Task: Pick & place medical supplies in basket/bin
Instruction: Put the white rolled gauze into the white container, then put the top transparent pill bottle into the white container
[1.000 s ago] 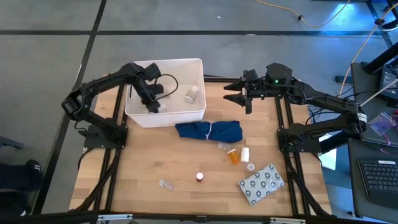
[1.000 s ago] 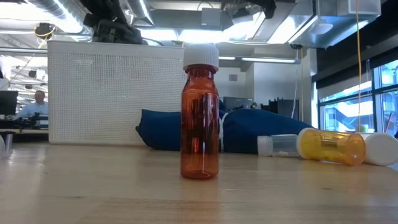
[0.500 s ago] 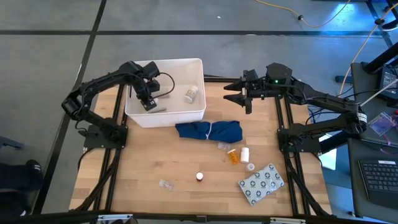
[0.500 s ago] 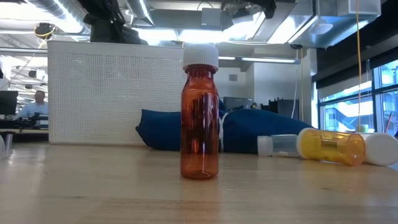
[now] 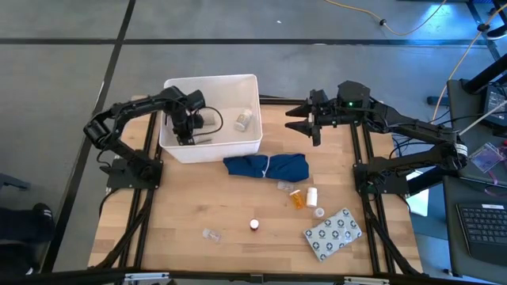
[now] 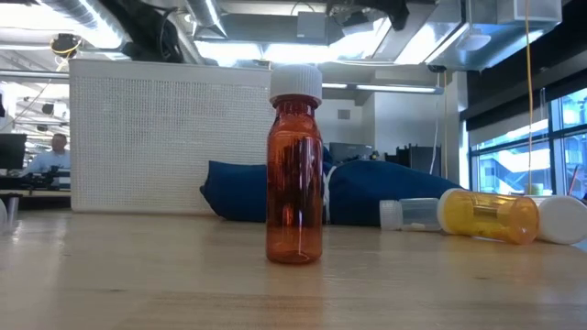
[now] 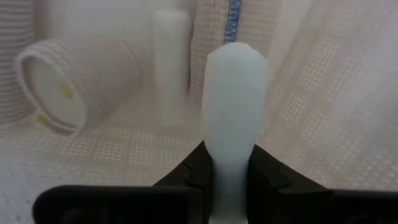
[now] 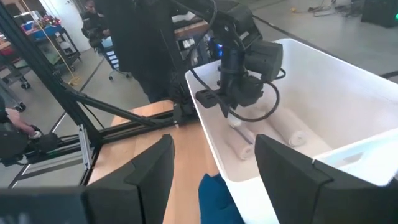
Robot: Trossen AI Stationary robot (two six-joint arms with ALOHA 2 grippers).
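While the left gripper (image 5: 187,134) hangs inside the white tub (image 5: 247,142), its jaws are pinched narrow on a small white vial (image 7: 233,118), held clear above the tub floor where gauze rolls (image 7: 74,81) lie. The right gripper (image 5: 305,124) waits over the worktop (image 5: 182,206) just beside the tub's right wall, jaws spread partway and empty. Below the blue cloth (image 5: 265,166), an orange pill bottle (image 5: 295,198), a small amber bottle (image 6: 294,174) standing upright and the blister pack (image 5: 333,233) sit well apart, with bare wood between them.
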